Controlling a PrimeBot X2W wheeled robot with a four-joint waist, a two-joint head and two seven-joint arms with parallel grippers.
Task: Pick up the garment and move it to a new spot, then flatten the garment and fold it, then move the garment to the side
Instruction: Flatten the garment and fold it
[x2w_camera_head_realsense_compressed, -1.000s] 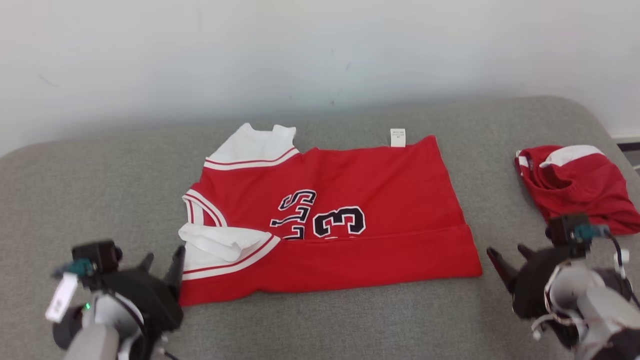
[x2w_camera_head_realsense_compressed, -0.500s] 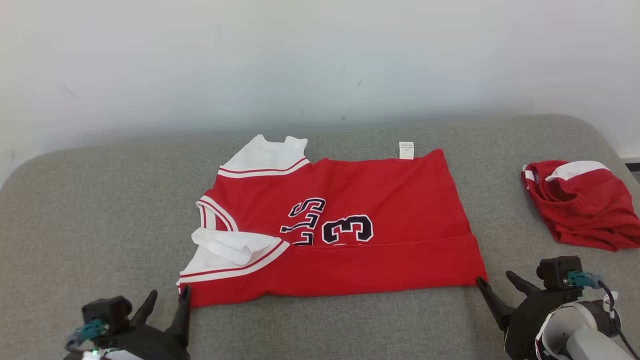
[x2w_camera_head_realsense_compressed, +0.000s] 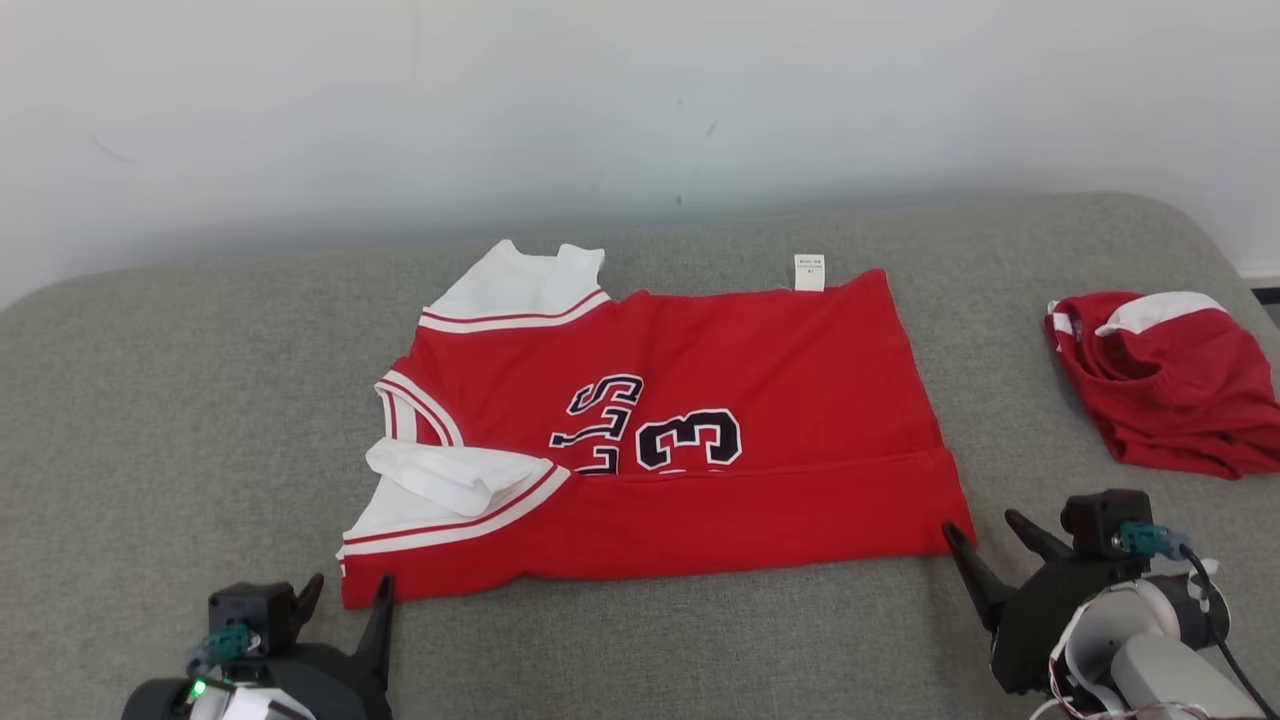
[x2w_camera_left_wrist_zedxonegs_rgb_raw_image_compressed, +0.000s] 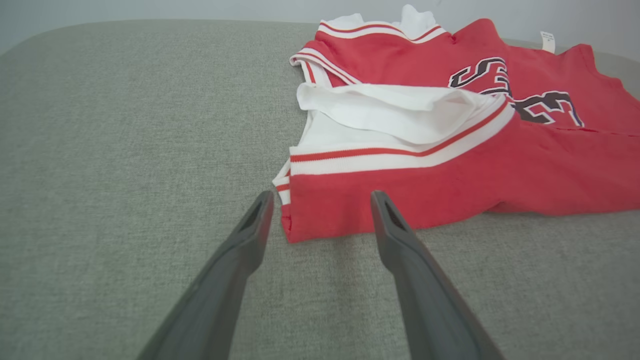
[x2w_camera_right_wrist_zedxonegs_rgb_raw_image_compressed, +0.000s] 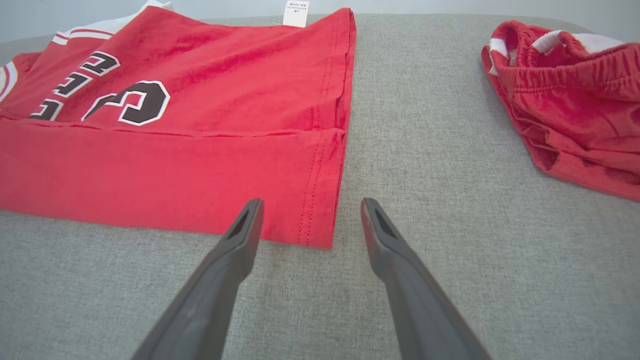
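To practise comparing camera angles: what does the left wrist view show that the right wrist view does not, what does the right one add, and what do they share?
Left wrist view, not the right: the left gripper, jaws open around the red jersey at its striped-trim corner, and the white folded flap. Right wrist view, not the left: the right gripper, jaws open at the hem corner, and the crumpled red shorts. Shared: the jersey, its black numeral 3, its white label, the grey cushion.

Bright, diffuse light is falling evenly; a faint shadow is lying at six o'clock of the jersey (x2w_camera_head_realsense_compressed: 800, 380); wrist views are bowing at their edges.
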